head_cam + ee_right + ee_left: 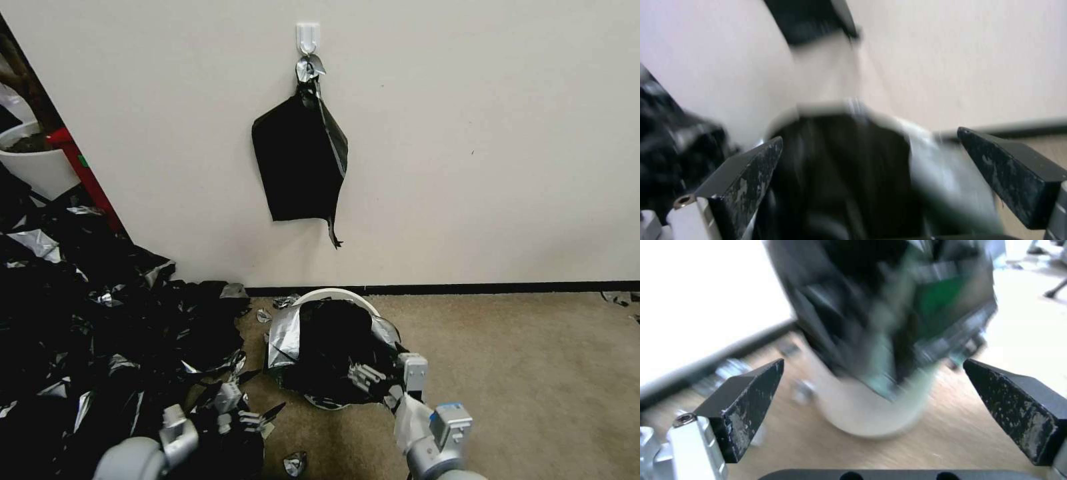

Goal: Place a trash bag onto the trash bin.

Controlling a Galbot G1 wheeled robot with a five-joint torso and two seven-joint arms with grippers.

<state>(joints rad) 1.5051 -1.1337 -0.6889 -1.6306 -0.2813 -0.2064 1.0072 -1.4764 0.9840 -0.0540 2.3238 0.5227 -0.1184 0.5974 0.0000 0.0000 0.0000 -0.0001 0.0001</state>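
Carpet holds one trash bin (pixel 333 297) wearing one trash bag (pixel 327 350) — left gripper (pixel 871 406), right gripper (pixel 869 173) both spread wide.

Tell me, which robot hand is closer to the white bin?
Right. The right gripper sits at the trash bin's near side, over the trash bag; the left gripper hangs apart, beside the black plastic pile.

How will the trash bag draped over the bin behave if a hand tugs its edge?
The trash bag looks thin, crinkled and glossy, so it is probably floppy and slippery. The trash bin looks small, with a narrow base, standing free on carpet, so a tug may tip or drag it.
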